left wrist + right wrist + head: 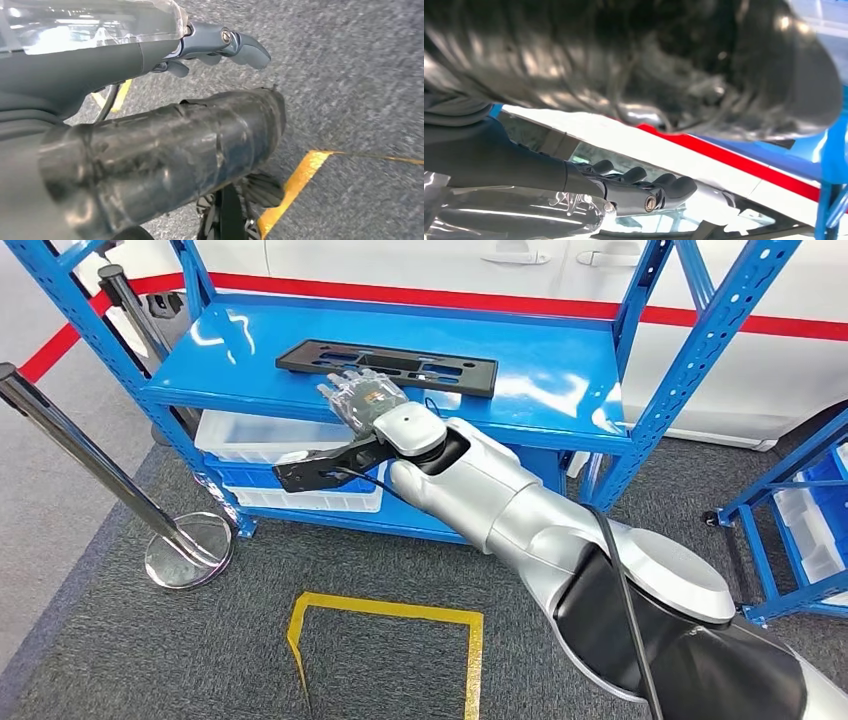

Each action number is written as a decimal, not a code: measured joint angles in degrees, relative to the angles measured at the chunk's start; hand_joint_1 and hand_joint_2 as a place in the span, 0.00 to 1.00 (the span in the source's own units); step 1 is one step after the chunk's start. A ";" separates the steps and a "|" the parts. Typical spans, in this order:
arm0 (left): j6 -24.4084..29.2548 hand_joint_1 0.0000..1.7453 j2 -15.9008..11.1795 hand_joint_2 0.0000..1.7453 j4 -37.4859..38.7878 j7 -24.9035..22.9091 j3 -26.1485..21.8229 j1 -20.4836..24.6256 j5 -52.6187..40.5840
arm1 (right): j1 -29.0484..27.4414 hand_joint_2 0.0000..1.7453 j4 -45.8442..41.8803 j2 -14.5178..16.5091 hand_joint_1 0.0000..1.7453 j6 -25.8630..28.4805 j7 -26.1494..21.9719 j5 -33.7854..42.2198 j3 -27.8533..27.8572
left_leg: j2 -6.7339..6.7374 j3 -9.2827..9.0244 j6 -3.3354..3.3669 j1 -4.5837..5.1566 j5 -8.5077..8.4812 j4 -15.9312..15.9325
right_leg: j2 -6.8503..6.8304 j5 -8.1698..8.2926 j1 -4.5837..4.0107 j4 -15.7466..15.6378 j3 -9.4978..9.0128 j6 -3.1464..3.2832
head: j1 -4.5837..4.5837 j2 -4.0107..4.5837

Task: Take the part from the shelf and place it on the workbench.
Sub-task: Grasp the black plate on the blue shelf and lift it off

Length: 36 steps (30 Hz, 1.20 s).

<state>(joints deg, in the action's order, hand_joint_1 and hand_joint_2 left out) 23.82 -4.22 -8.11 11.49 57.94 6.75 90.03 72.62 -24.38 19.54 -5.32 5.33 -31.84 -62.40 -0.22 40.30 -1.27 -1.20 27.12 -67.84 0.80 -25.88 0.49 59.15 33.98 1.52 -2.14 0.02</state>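
The part is a flat black plate with cut-outs, lying on the top board of the blue shelf. My right hand reaches over the shelf's front edge, fingers stretched out and spread just at the plate's near edge; I cannot tell whether they touch it. Its dark fingers hold nothing in the right wrist view. My left hand hangs above the grey carpet, fingers loosely bent and empty.
White bins sit on the lower shelf level. A chrome stanchion stands at the left of the shelf. Yellow tape marks a square on the carpet. A second blue rack stands at the right, a white car behind.
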 joint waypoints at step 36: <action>0.52 0.00 0.17 0.00 0.00 -0.03 -0.03 0.23 0.02 | 0.42 0.00 -0.31 -0.02 0.00 0.27 0.41 0.31 0.00 | -0.15 -3.96 -0.05 0.06 -1.66 8.10 | -0.25 0.18 -0.46 0.43 1.08 -0.87 | 0.10 0.00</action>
<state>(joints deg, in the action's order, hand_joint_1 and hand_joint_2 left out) 24.35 -4.05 -8.11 11.46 57.92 6.98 90.05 73.04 -24.69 19.52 -5.04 5.74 -31.53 -62.40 -0.37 36.34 -1.32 -1.14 25.46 -59.74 0.54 -25.70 0.03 59.58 35.06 0.65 -2.03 0.02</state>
